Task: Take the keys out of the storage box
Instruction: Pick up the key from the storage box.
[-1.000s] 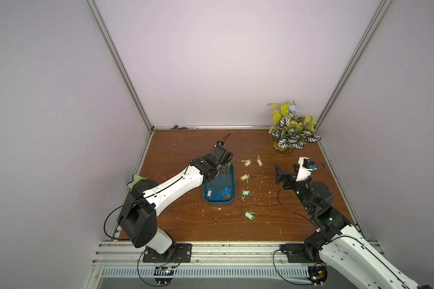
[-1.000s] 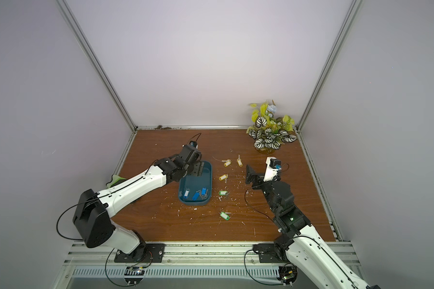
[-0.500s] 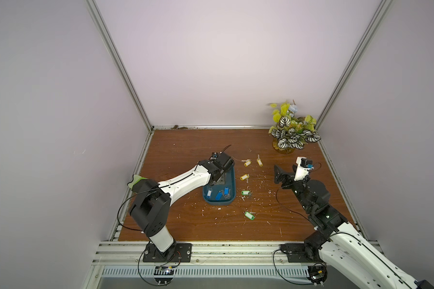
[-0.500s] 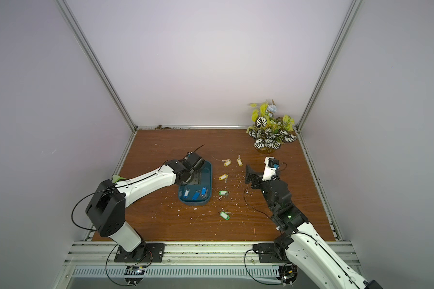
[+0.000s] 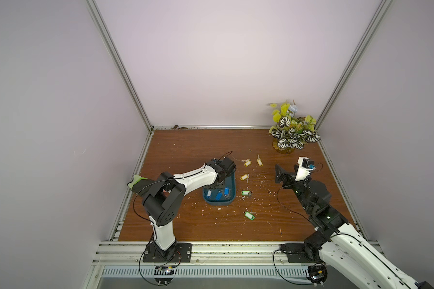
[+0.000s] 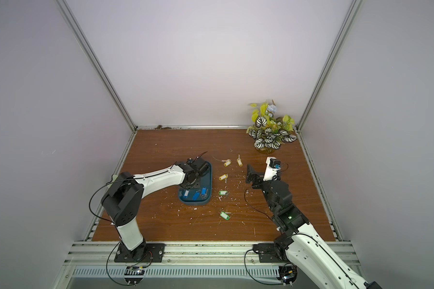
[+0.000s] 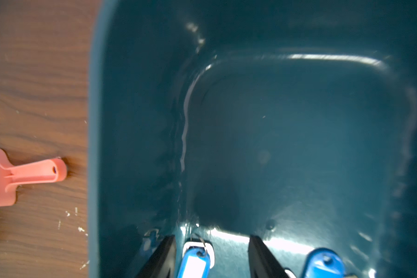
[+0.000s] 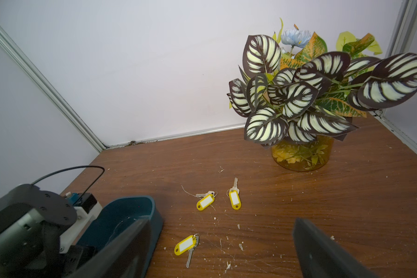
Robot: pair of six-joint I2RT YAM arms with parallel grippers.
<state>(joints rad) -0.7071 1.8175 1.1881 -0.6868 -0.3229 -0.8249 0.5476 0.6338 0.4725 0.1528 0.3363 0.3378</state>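
The dark teal storage box [image 5: 233, 184] [image 6: 209, 175] lies mid-table, with three blue-tagged keys [image 5: 219, 195] [image 6: 196, 196] at its near end. My left gripper [image 5: 219, 185] [image 6: 192, 184] [image 7: 212, 238] reaches down into the box. Its jaws stand apart on either side of one blue tag [image 7: 195, 261], with a clear gap on one side of the tag. My right gripper [image 5: 279, 172] [image 6: 250, 172] [image 8: 222, 220] hangs wide open and empty above the table, right of the box. Yellow-tagged keys [image 5: 247, 163] [image 8: 205, 202] and green-tagged keys [image 5: 245, 192] [image 6: 224, 215] lie on the wood outside the box.
A potted plant [image 5: 292, 132] [image 8: 311, 96] stands in the back right corner. A red-orange plastic piece [image 7: 22, 175] lies on the wood beside the box. A green object [image 5: 137, 181] sits at the left table edge. White crumbs are scattered over the table.
My left gripper has come down into the box from above its far end, and its jaws have narrowed around a blue tag. The right arm has barely moved.
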